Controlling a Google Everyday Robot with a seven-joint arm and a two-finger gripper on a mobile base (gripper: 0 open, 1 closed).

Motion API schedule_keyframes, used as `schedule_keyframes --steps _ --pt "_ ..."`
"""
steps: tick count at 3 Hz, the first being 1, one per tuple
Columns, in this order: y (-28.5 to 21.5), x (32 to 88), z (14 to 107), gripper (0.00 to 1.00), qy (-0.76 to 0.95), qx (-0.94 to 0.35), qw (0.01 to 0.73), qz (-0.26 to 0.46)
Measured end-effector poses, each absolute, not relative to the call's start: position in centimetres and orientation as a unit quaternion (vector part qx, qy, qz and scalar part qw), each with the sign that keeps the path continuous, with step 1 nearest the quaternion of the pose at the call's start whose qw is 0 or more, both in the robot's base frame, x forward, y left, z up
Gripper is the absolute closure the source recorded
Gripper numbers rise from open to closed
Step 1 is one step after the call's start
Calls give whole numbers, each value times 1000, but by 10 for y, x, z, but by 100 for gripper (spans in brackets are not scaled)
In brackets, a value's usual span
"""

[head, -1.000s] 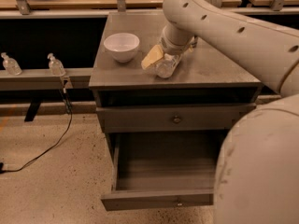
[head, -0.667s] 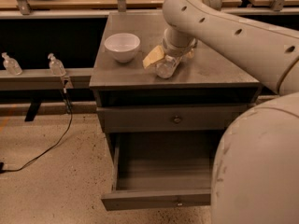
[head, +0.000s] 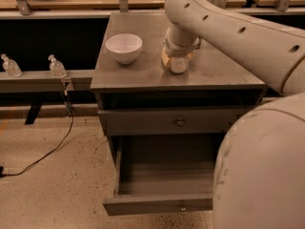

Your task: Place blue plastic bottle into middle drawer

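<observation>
The blue plastic bottle (head: 178,65) lies on the grey cabinet top (head: 143,73), its round end toward me. My gripper (head: 179,51) is down right over the bottle, at the end of the big white arm (head: 228,23), whose wrist hides most of it. A tan object (head: 165,57) peeks out at the bottle's left. Below, the middle drawer (head: 157,205) stands pulled out, its tray bare, with a small knob (head: 182,207) on its low front.
A white bowl (head: 124,47) stands on the cabinet top left of the bottle. A shut drawer with a larger knob (head: 179,122) sits above the open one. Two small clear bottles (head: 56,67) stand on a rail at left. A black cable (head: 52,147) crosses the floor.
The gripper and the bottle have turned and shifted slightly, so the bottle's end now faces me. Less of the tan object shows.
</observation>
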State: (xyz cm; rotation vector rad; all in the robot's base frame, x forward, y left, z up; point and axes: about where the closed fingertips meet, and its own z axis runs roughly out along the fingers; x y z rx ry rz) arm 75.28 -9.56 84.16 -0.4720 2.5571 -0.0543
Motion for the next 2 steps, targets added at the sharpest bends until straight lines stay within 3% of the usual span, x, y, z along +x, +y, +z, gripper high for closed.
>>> schedule_keyframes --steps 1,2 --pt "-92 751 841 93 938 -205 281 5" --pt "-82 740 869 100 910 -241 325 87"
